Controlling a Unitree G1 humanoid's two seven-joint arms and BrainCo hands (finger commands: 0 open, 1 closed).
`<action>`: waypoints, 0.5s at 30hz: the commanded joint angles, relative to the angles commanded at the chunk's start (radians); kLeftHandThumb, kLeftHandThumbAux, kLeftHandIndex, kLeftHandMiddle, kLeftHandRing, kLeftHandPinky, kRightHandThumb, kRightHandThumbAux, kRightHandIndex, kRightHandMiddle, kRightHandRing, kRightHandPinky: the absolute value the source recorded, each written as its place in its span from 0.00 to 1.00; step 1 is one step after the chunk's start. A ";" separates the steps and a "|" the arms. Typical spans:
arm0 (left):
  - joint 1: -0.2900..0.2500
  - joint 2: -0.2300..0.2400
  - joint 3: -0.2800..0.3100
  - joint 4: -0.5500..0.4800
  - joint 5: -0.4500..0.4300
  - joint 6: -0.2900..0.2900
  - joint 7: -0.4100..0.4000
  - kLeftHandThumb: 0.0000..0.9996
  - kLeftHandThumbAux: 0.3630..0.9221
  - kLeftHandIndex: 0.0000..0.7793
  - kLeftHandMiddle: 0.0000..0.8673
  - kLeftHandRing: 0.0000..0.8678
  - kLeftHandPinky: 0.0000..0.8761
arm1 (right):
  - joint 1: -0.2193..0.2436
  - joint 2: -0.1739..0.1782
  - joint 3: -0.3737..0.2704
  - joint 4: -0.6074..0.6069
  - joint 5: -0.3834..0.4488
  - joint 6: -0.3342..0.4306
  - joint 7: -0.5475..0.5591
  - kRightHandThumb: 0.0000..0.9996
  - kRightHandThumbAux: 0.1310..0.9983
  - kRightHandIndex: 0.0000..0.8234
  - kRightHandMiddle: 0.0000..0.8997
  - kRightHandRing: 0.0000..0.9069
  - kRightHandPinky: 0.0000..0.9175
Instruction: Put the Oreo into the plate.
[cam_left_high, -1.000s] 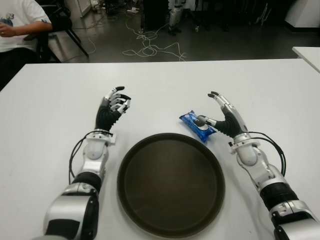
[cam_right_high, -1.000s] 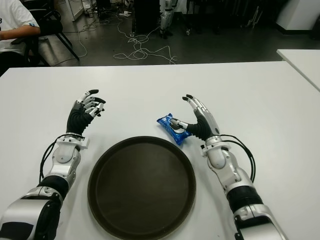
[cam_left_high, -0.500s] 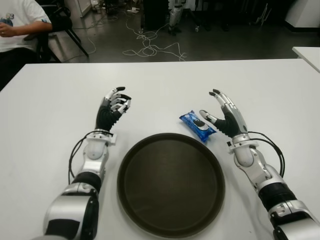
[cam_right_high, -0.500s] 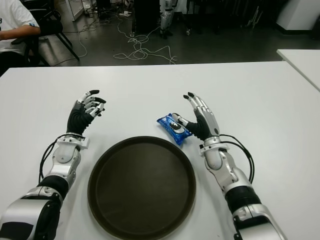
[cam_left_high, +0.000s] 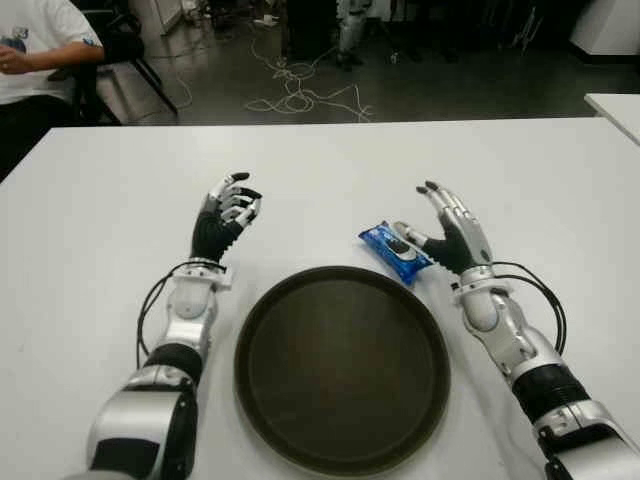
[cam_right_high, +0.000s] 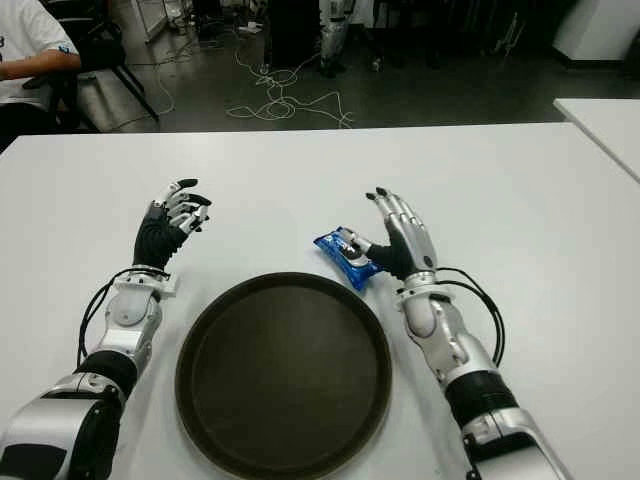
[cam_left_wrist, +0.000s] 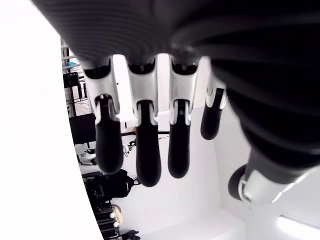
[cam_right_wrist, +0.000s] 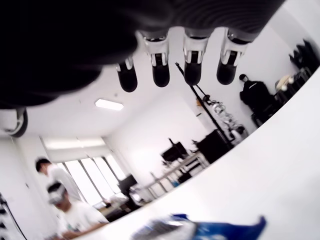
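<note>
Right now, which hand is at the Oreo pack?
The right hand: open, with its thumb over the blue Oreo pack just behind the plate. The left hand is across the plate, holding nothing.

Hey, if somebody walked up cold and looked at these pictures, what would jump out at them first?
Probably the big dark round plate, empty, at the near middle of the white table. Next, the blue Oreo pack lying on the table just past the plate's far right rim, with the right hand open beside it, thumb over the pack. The left hand is raised, holding nothing, left of the plate.
</note>
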 joint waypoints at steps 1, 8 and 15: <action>0.000 0.000 -0.001 0.000 0.001 -0.001 0.001 0.55 0.47 0.29 0.48 0.54 0.60 | 0.001 0.000 0.003 -0.004 -0.004 0.011 0.003 0.22 0.11 0.00 0.00 0.00 0.00; 0.002 -0.001 -0.002 -0.003 0.000 -0.003 0.000 0.53 0.46 0.29 0.47 0.54 0.60 | 0.005 -0.001 0.019 -0.029 -0.014 0.058 0.026 0.22 0.14 0.00 0.00 0.00 0.00; 0.000 0.001 -0.010 -0.001 0.012 -0.010 0.017 0.52 0.48 0.29 0.48 0.54 0.61 | -0.007 -0.006 0.035 -0.035 -0.027 0.102 0.042 0.21 0.17 0.00 0.00 0.00 0.01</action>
